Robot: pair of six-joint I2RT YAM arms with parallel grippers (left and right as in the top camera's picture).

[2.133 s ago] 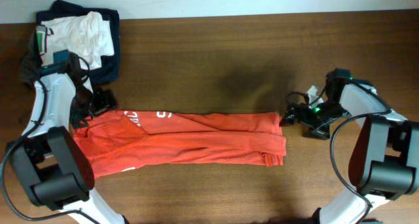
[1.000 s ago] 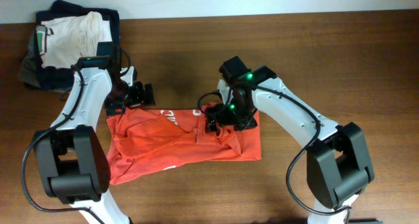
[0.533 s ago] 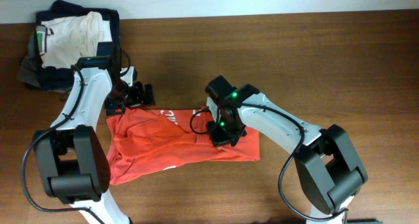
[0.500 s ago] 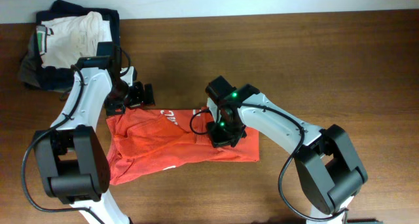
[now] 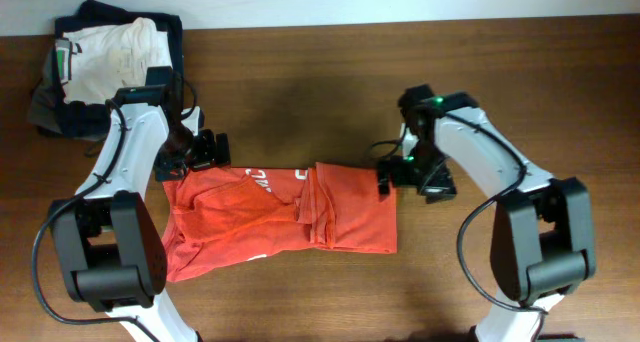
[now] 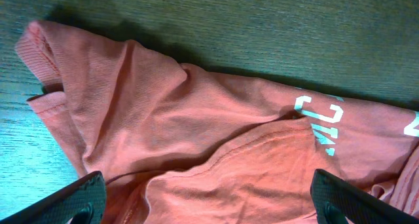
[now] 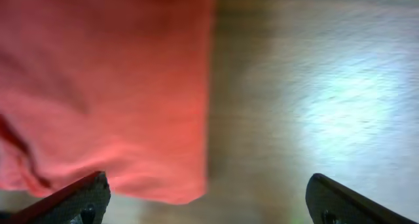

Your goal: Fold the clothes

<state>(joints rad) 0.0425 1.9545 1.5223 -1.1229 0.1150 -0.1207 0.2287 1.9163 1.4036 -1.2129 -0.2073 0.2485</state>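
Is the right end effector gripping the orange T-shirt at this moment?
No, in the right wrist view the right end effector is wide open and the T-shirt lies loose beneath it.

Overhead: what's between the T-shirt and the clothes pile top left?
Left arm crosses from pile to T-shirt; otherwise bare table, per overhead.

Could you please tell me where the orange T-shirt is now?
Seen from overhead, the orange T-shirt lies left of centre on the table, between the left gripper at its upper-left corner and the right gripper beside its right edge.
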